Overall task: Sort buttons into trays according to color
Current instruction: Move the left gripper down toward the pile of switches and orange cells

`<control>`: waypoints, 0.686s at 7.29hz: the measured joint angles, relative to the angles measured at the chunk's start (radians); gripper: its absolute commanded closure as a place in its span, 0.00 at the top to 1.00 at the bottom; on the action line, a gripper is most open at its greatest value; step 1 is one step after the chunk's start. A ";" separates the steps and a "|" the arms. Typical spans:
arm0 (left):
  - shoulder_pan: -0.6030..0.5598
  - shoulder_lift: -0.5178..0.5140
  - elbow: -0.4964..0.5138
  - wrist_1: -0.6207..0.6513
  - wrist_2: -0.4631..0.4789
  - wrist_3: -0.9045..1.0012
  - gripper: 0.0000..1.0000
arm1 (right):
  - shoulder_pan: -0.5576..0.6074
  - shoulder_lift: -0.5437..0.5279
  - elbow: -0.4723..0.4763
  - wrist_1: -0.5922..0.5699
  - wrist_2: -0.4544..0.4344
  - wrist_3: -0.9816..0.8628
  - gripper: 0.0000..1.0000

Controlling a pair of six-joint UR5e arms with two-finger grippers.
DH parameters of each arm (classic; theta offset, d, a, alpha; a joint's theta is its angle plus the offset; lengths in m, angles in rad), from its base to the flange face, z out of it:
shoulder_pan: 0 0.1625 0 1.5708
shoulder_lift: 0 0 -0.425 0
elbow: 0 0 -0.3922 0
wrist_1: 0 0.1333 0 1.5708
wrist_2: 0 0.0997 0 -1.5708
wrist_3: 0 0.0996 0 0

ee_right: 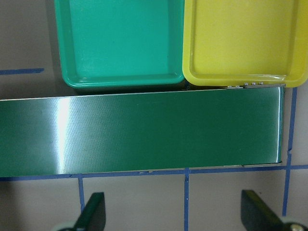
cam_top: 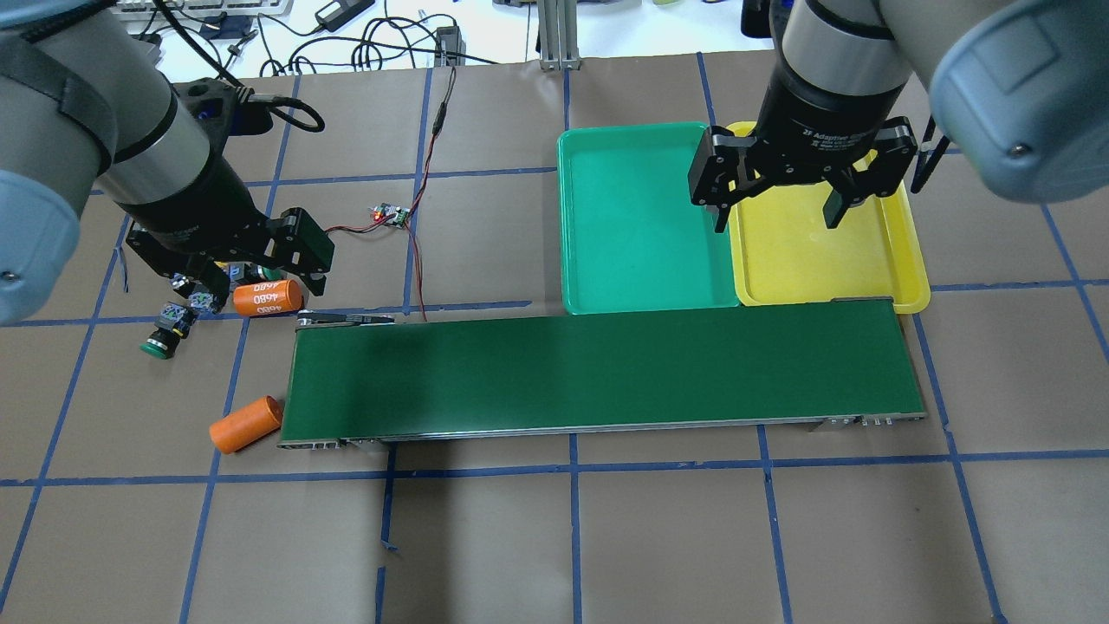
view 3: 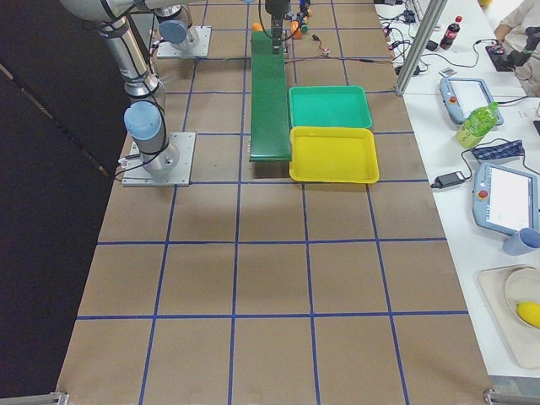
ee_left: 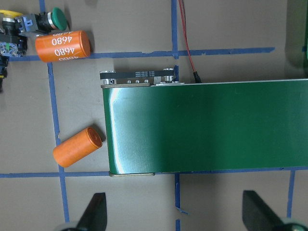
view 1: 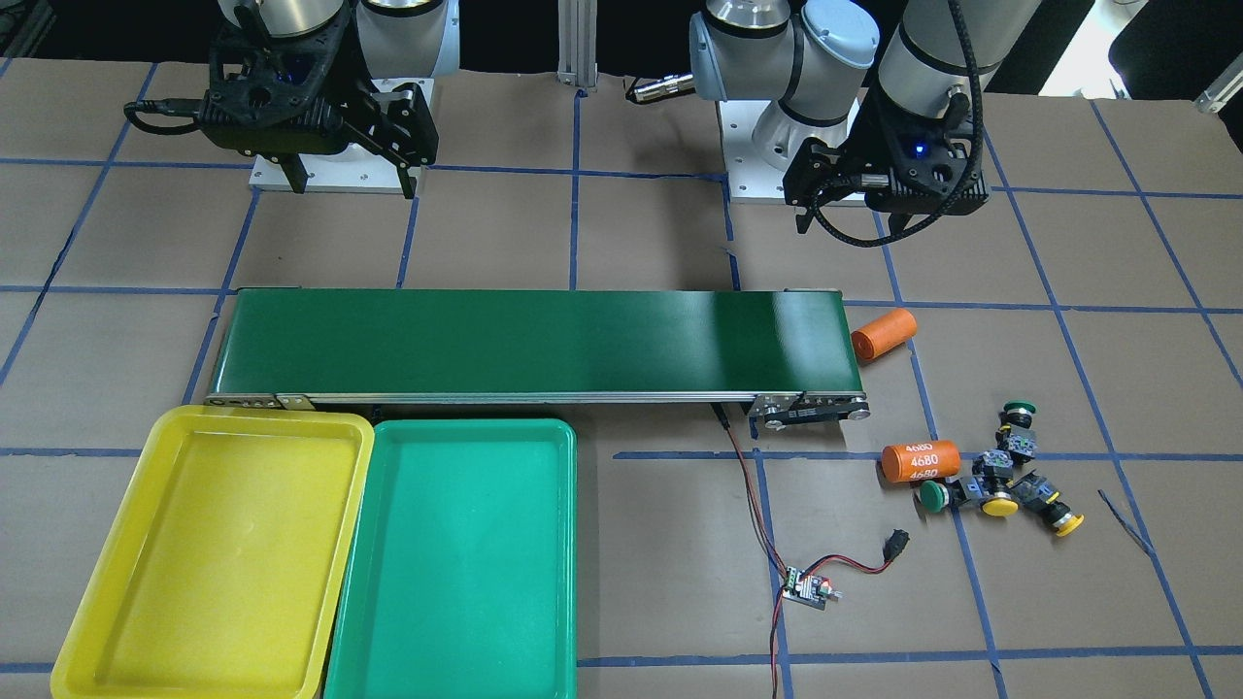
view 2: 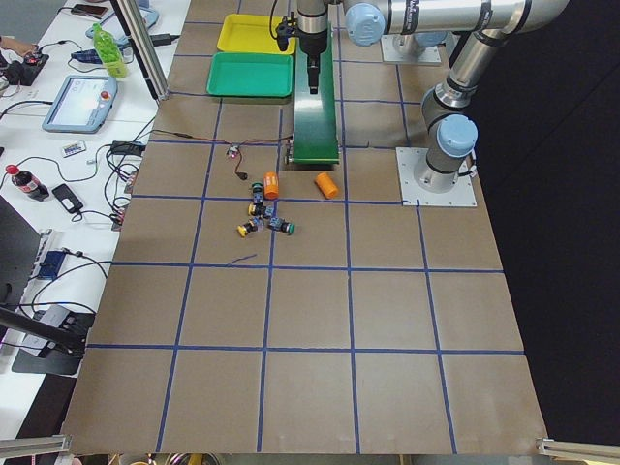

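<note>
Several buttons lie in a loose cluster on the paper-covered table: a green one (view 1: 1019,408), a second green one (view 1: 934,497) and two yellow ones (view 1: 997,506) (view 1: 1068,525). The yellow tray (view 1: 214,544) and the green tray (view 1: 456,553) sit side by side against the belt, both empty. My left gripper (cam_top: 251,277) hangs open and empty high above the table near the belt's end; its wrist view shows one green button (ee_left: 57,17) at top left. My right gripper (cam_top: 778,218) hovers open and empty near the belt's edge away from the trays.
A long dark-green conveyor belt (view 1: 534,340) runs alongside the trays. One orange cylinder (view 1: 884,335) lies at the belt's end, another marked 4680 (view 1: 921,460) touches the button cluster. A small circuit board (view 1: 806,587) with red-black wires lies nearby.
</note>
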 measured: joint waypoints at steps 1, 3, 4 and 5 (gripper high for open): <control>0.002 0.001 -0.002 0.017 0.001 0.001 1.00 | 0.000 0.000 0.000 0.000 0.000 0.000 1.00; 0.000 0.004 -0.019 0.028 -0.006 0.002 1.00 | 0.000 0.000 0.000 0.001 0.000 0.000 1.00; -0.002 0.010 -0.021 0.030 -0.007 0.003 1.00 | 0.000 0.000 0.000 0.001 0.000 0.000 1.00; -0.002 0.016 -0.019 0.029 -0.003 0.003 1.00 | 0.000 0.000 0.000 0.001 0.000 0.000 1.00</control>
